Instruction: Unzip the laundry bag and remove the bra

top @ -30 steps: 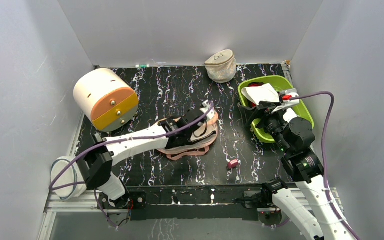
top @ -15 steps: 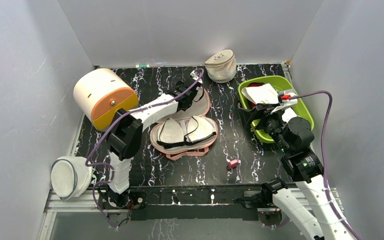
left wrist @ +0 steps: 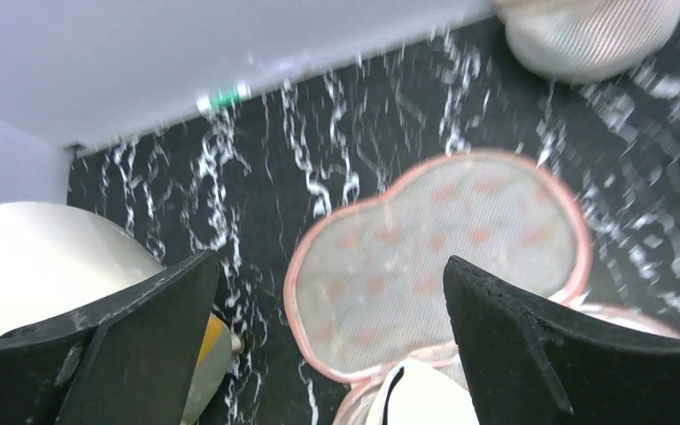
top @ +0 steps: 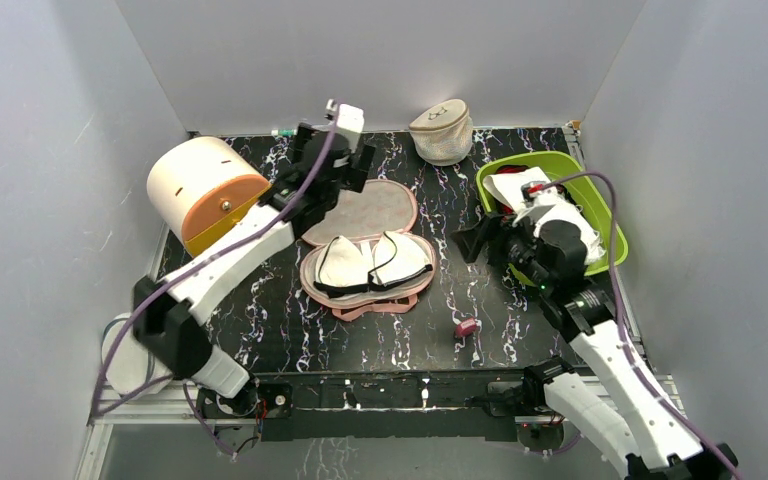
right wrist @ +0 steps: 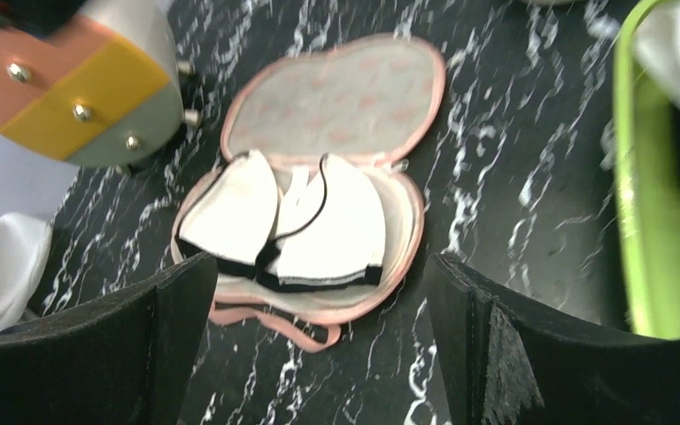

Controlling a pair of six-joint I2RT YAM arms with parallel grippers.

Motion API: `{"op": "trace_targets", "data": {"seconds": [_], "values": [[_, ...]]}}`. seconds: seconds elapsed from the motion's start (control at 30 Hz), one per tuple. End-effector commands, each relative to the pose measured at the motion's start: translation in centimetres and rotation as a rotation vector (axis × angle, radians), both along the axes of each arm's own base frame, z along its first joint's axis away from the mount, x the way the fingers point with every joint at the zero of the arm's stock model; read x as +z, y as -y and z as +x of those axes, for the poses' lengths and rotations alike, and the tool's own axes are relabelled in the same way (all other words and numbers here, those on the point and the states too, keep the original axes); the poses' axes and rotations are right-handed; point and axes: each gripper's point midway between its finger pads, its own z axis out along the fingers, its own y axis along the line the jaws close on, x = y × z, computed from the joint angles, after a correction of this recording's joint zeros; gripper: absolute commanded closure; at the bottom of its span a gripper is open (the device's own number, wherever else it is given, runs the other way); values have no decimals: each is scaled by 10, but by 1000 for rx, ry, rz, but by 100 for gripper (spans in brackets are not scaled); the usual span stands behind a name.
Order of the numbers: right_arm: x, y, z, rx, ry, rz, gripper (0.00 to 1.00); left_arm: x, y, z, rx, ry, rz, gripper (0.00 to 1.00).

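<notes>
The laundry bag (top: pixel 368 207) is laid open, its lid folded flat to the far side, and the bra (top: pixel 372 262) is lodged in its near half, white cups up and black edging showing. The left gripper (left wrist: pixel 329 266) is held above the lid's far-left edge, its fingers spread wide with nothing between them; the right gripper (right wrist: pixel 319 266) is held to the right of the bag, likewise spread and empty. Also listed: a cream-and-orange drum (top: pixel 210 195) left of the bag, a green bin (top: pixel 600 215) to its right, a beige pouch (top: pixel 442 130) beyond it, and a small pink piece (top: pixel 466 326) at its near right.
</notes>
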Motion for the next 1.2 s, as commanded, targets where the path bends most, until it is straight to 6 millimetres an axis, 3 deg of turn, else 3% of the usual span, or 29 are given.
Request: {"op": "trace_targets", "data": {"seconds": [0.0,0.07,0.17,0.27,0.4,0.7,0.9,1.1,1.17], "values": [[-24,-28,9,80,-132,112,13,49,-1,-12,-60,220,-161,2],[-41,-39,10,119,-221,138,12,54,-7,-19,-64,271,-180,1],[-80,-58,14,162,-426,174,13,42,-16,-36,-94,311,-192,2],[-98,-68,19,157,-547,233,20,26,-23,-51,-141,331,-159,2],[-106,-70,34,77,-604,305,34,24,-37,-64,-121,384,-155,2],[-136,-53,65,-68,-625,200,38,24,-34,-67,-142,391,-161,1],[-152,-60,75,-11,-638,167,46,18,-29,-64,-149,372,-165,2],[-158,-78,79,85,-651,214,68,14,-28,-60,-147,351,-142,1],[-160,-81,79,102,-663,219,70,14,-28,-61,-150,354,-142,2]]}}
